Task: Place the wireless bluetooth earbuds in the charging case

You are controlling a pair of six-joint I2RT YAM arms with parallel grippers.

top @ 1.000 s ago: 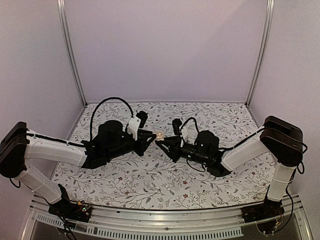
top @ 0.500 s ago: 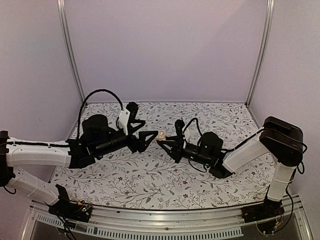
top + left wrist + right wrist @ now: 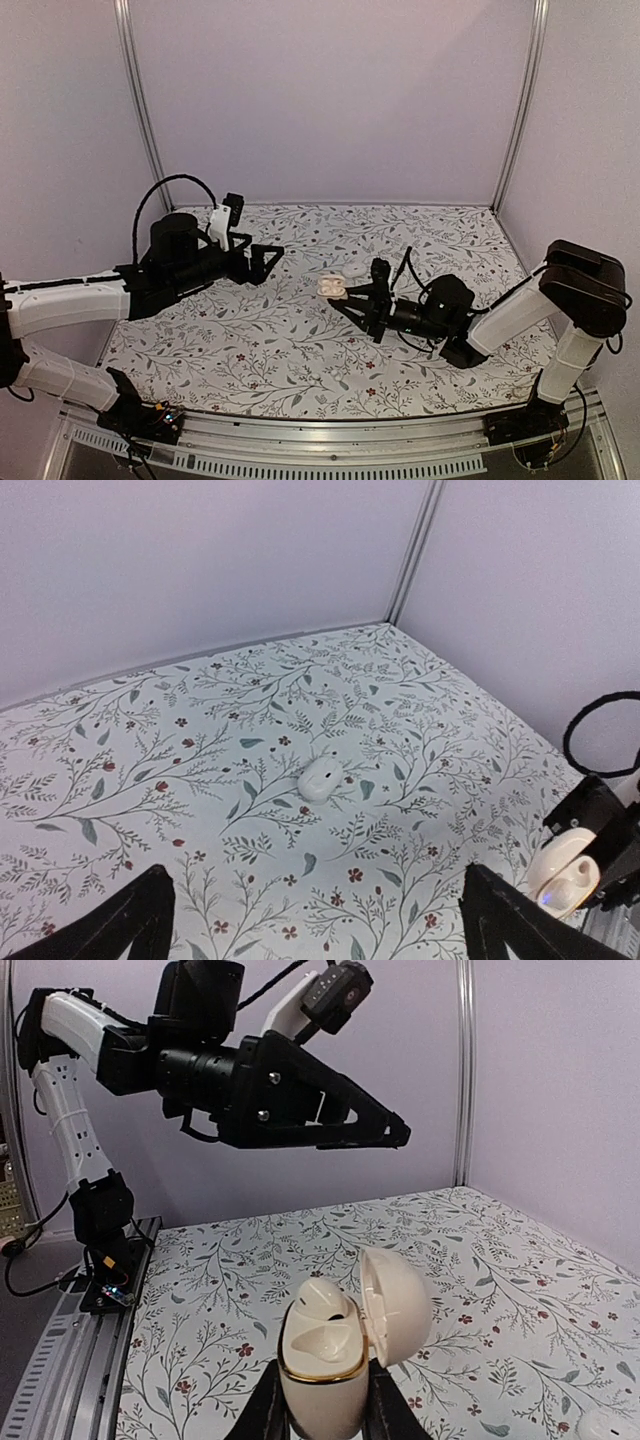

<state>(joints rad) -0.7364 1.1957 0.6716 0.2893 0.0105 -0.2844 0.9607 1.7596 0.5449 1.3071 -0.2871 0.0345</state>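
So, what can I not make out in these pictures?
- case sockets: top view, too small; right wrist, the rim hides their bottoms.
- loose earbud: top view, too small to pick out.
- right gripper: right wrist, bottom edge cuts off its fingers.

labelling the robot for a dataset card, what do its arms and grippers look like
Both match: the left arm and right arm have white shells with black joints and black wrist sections. The left gripper and right gripper are black, each with two tapering, pointed fingers. A white camera mount sits on the left wrist, with a looping black cable above it.
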